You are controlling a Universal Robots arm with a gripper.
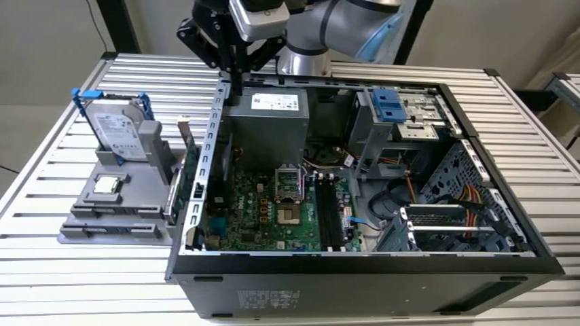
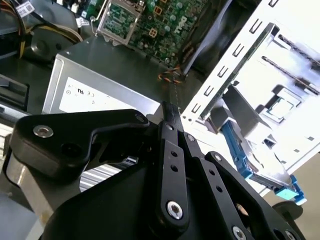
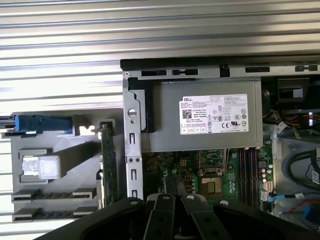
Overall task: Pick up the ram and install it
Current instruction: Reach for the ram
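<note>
One tool: the tool [image 1: 238, 95] hangs at the upper middle of the exterior view. Its tips point down, just above the left wall of the computer case [image 1: 216, 156] and beside the power supply [image 1: 267, 129].
Tool state: in both wrist views the fingers [image 2: 170, 165] meet at their tips. I judge the tool closed, with nothing bluish-green showing between them.
Ram: I cannot place the ram with certainty.
Holder slots: the two long holder slots [image 1: 113, 231] at the front of the grey tray [image 1: 136, 204], at the lower left of the exterior view, look unfilled.
Memory slots: the memory slots [image 1: 328, 210] at the lower middle are dark, and I cannot tell whether a stick sits in them.
Direction from tool: both places lie lower in the exterior view than the tool. The holder slots are down and to the left, outside the case. The memory slots are down and to the right, inside it.
Long axes: the holder slots run across the frame and the memory slots run up and down it, so they lie crosswise to each other.
Not the ram: the expansion card [image 1: 186, 180] stands on edge between the tray and the case wall. The hard drive [image 1: 118, 132] stands upright at the tray's back.
Support: the tray and the case both rest on the slatted desk [image 1: 54, 272].
</note>
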